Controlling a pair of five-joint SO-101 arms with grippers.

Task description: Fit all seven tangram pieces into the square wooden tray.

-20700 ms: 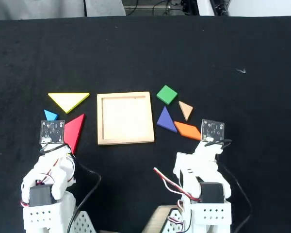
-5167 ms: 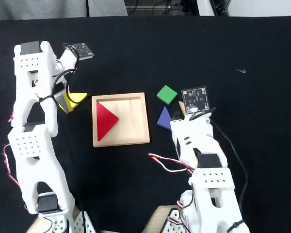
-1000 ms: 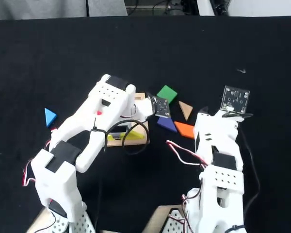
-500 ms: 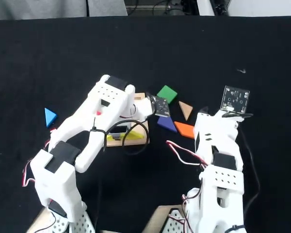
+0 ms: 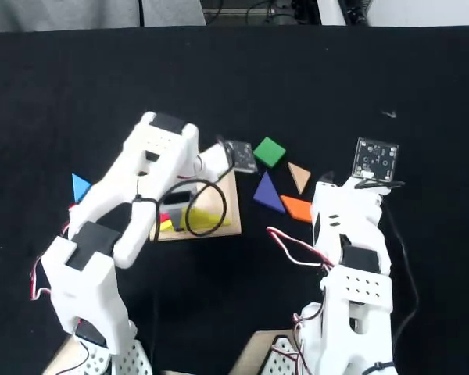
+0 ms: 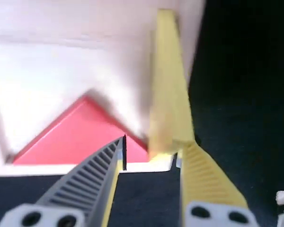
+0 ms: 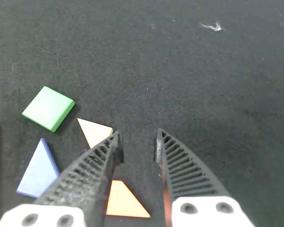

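**Two pieces in the tray, five out on the surface**

We're over the tray [image 5: 231,191] with the left arm [image 5: 152,168], and its jaws stand open at the rim where the red triangle [image 6: 80,137] lies. That red piece sits flat inside, tucked against the wall. The yellow triangle [image 6: 168,90] runs along the adjoining wall, right beside the red one. It looks tipped up on its edge, and we can't tell whether it lies flat. One end of it sits between the left jaws, with the grey finger [image 6: 92,179] clear of it.

On the black surface [image 5: 102,94], the green square [image 5: 269,152] lies just off a tray corner. The purple triangle [image 5: 267,193] is beside the tray wall, with the orange piece [image 5: 297,208] just beside it. The tan triangle [image 5: 299,176] lies a little farther from the tray. The right jaws hang over the surface next to the tan triangle, slightly parted and holding nothing. The small blue triangle [image 5: 80,187] lies alone, well off the tray's opposite side.
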